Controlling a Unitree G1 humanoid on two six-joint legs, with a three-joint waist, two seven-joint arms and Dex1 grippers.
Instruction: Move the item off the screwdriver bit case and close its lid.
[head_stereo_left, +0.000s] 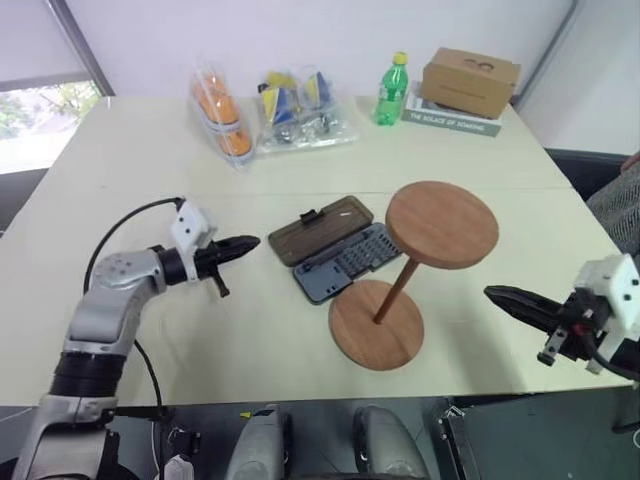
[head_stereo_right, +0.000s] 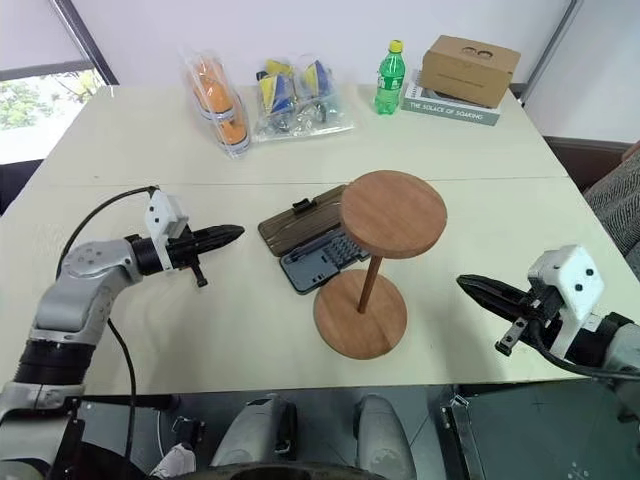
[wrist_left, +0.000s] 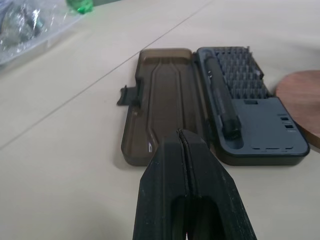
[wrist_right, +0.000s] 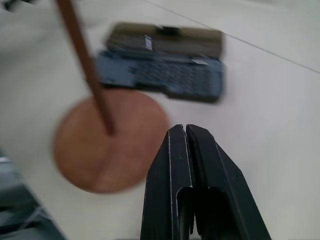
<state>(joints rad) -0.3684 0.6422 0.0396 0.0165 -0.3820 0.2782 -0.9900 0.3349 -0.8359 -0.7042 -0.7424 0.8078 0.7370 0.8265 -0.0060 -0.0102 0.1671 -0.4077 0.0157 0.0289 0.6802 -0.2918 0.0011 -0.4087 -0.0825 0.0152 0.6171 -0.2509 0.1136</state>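
Both end effectors hang above the table with fingers pressed together, holding nothing. On the case's left, the left end effector points its tips toward the lid, stopping near it without touching; its wrist view looks straight along the shut fingers at the lid's near edge. On the case's right, well apart from it and past the stand, the right end effector points back toward the stand's base. Open on the table, the case shows its rows of bits, and its lid lies flat on the table beside it, latch tab on the outer long edge. Standing upright just beside the case, the stand has its lower disc on the table touching or nearly touching the case's near corner, while the upper disc sits above the lower one. Beyond the case, at the table's far edge, lie clear packs, a green bottle and a cardboard box on a book.
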